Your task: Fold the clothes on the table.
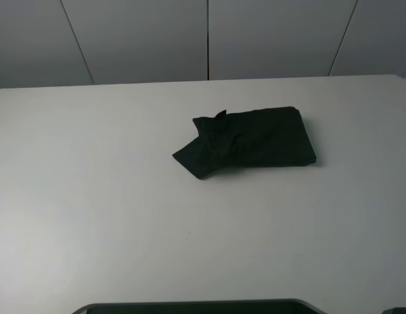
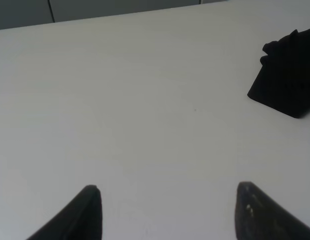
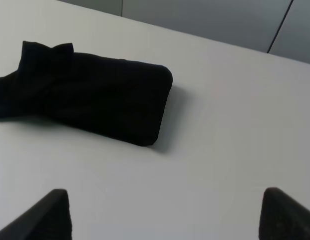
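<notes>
Neither arm appears in the exterior high view. In the left wrist view the left gripper (image 2: pixel 167 210) hovers well up over bare table (image 2: pixel 145 100), its two dark fingertips (image 2: pixel 87 210) spread wide apart at the bottom edge of the frame with nothing between them. The right gripper (image 3: pixel 164 212) is posed likewise in the right wrist view, fingertips (image 3: pixel 50 215) parted widely at the bottom corners and holding nothing. The black garment (image 1: pixel 252 140) lies folded into a compact bundle just right of centre in the upper middle of the exterior high frame, flat on the white table (image 1: pixel 91 196); a loose flap sticks out at its lower left and a small point pokes up along its top edge. It fills the upper left of the right wrist view (image 3: pixel 90 97) and only clips the right edge of the left wrist view (image 2: pixel 289 75), well apart from both grippers. Grey wall panels (image 1: pixel 203 36) run behind the table.
</notes>
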